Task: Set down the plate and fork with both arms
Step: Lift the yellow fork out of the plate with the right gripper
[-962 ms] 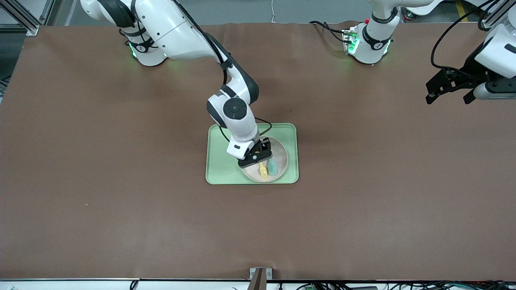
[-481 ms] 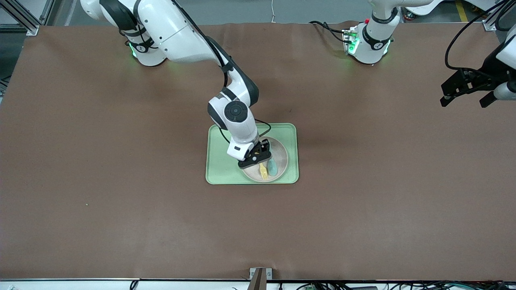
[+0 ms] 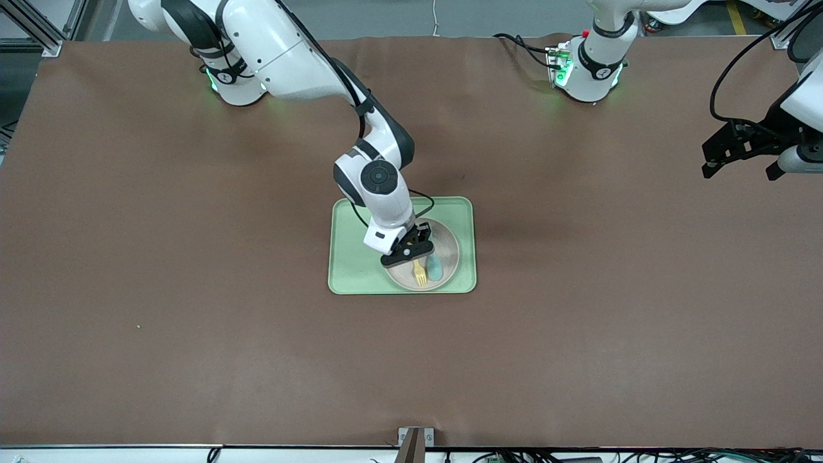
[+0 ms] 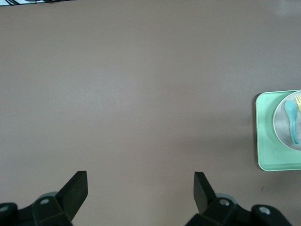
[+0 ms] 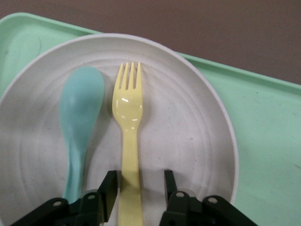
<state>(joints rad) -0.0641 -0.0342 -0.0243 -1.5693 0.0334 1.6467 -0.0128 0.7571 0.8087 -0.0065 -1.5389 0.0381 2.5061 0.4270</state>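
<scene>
The round off-white plate (image 3: 448, 252) lies on a light-green tray (image 3: 350, 260) at mid-table. On the plate the pale-yellow fork (image 3: 420, 275) lies beside a teal spoon (image 3: 435, 267). My right gripper (image 3: 415, 253) is down on the plate over the fork's handle. In the right wrist view the fork (image 5: 128, 113) runs between the jaws of that gripper (image 5: 140, 181): one finger touches the handle, the other stands a little off it. My left gripper (image 3: 739, 172) hangs open over bare table at the left arm's end, holding nothing (image 4: 139, 181).
A brown mat covers the whole table. Around the plate (image 5: 188, 132) the tray (image 5: 268, 141) shows a free strip toward the right arm's end. From the left wrist view the tray (image 4: 263, 141) shows at the picture's edge.
The right gripper's jaws have narrowed around the fork's handle. The left arm has swung outward toward its end of the table.
</scene>
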